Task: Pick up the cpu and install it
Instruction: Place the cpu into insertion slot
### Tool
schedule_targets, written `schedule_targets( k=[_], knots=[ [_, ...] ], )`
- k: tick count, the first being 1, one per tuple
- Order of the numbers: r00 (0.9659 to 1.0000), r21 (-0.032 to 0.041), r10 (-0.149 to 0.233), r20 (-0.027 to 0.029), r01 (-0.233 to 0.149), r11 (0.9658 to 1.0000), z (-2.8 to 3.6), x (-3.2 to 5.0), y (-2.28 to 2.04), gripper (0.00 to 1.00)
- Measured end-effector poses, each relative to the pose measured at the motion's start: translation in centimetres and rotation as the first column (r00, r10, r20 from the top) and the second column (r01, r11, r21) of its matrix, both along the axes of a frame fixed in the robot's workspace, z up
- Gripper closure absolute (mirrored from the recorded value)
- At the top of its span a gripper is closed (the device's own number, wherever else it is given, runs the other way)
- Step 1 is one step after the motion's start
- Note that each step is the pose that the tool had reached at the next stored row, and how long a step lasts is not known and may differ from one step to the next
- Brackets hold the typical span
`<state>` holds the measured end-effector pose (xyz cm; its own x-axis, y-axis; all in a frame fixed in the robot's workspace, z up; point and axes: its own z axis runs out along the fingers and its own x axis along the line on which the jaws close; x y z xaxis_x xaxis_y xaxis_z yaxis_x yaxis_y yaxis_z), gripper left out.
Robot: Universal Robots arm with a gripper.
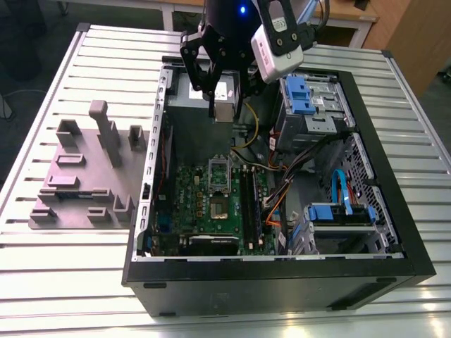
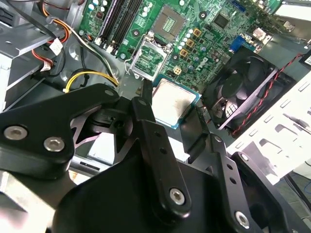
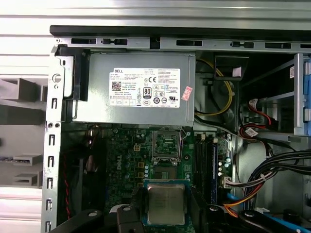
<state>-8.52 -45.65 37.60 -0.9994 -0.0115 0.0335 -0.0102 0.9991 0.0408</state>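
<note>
At the exterior view's left you have a grey fixture block on the slatted table, right beside the open computer case.

Moving right, you find the gripper above the far end of the case. It is clamped on the cpu, which hangs over the grey power supply and clear of the green motherboard. From here the chip is only a pale patch, half masked by the black linkage.

Both wrist views give you it plainly. In the second wrist view the cpu sits silvery side up, with a finger pressed against one edge and another against the opposite edge. That view also gives you the fan close beside it, and the socket beyond a metal frame.

In the first wrist view the cpu covers part of the board, so you cannot tell how much of the socket lies behind it.

In the exterior view the socket stands uncovered, with the case wall on one side and the memory slots just beside it on the other. Further right, loose cables and blue drive cages crowd that side.
</note>
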Motion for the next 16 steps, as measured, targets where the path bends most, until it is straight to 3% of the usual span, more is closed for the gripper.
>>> schedule_targets(
  k=[16],
  knots=[
    [1.0000,-0.0001,0.000,0.0009,0.000,1.0000,-0.42,0.00,-0.08,0.53]
  ],
)
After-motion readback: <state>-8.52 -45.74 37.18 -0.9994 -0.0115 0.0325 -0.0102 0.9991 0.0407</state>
